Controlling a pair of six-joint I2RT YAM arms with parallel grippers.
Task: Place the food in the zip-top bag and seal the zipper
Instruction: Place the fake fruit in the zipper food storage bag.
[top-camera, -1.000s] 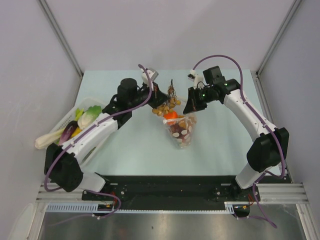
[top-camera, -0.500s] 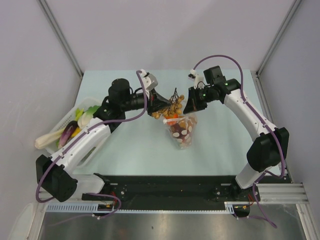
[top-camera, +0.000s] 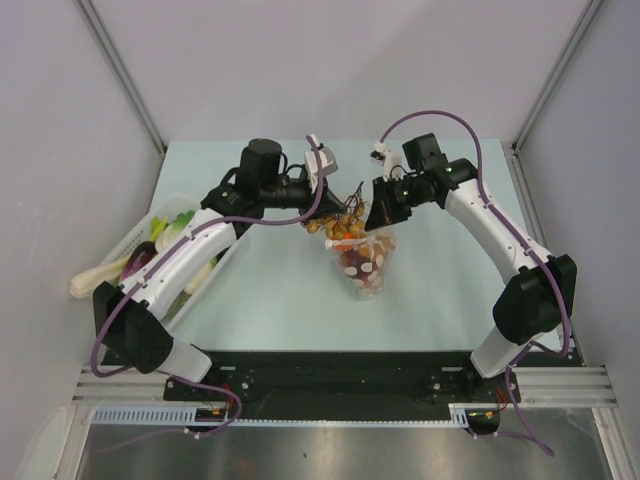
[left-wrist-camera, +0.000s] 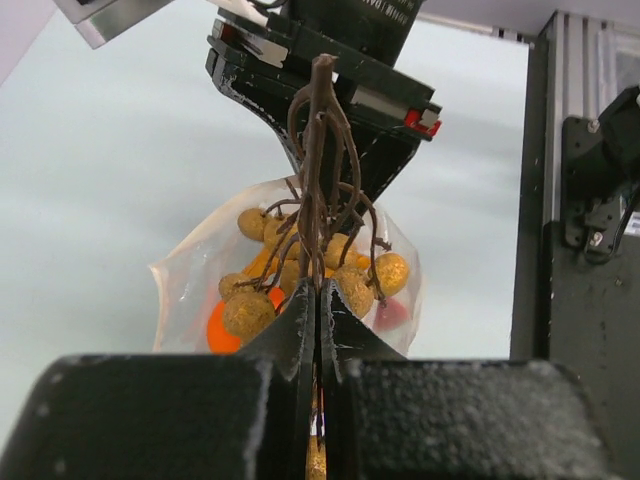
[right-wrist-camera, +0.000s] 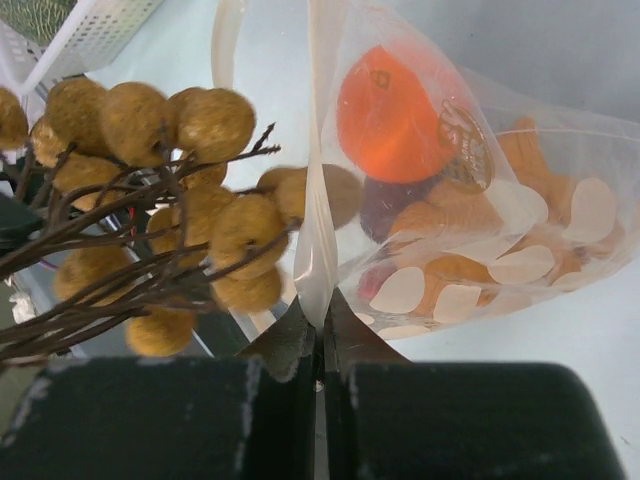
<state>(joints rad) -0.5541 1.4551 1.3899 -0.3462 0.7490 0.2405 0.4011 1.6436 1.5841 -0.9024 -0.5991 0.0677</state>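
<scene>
The clear dotted zip-top bag (top-camera: 365, 262) hangs open at mid table, with an orange fruit (right-wrist-camera: 392, 112) and dark red and tan food inside. My right gripper (top-camera: 377, 215) is shut on the bag's whitish zipper edge (right-wrist-camera: 318, 240) and holds it up. My left gripper (top-camera: 318, 208) is shut on the brown stem of a bunch of tan-yellow berries (left-wrist-camera: 330, 275), held at the bag's mouth (left-wrist-camera: 290, 200). The berries (right-wrist-camera: 190, 190) hang just left of the bag's opening in the right wrist view.
A white plastic tray (top-camera: 128, 244) at the left table edge holds more toy vegetables, green, white and dark purple (top-camera: 136, 266). The black base rail (top-camera: 330, 375) runs along the near edge.
My left gripper has turned with the berry bunch, still at the bag's mouth. The right gripper and bag have barely moved.
</scene>
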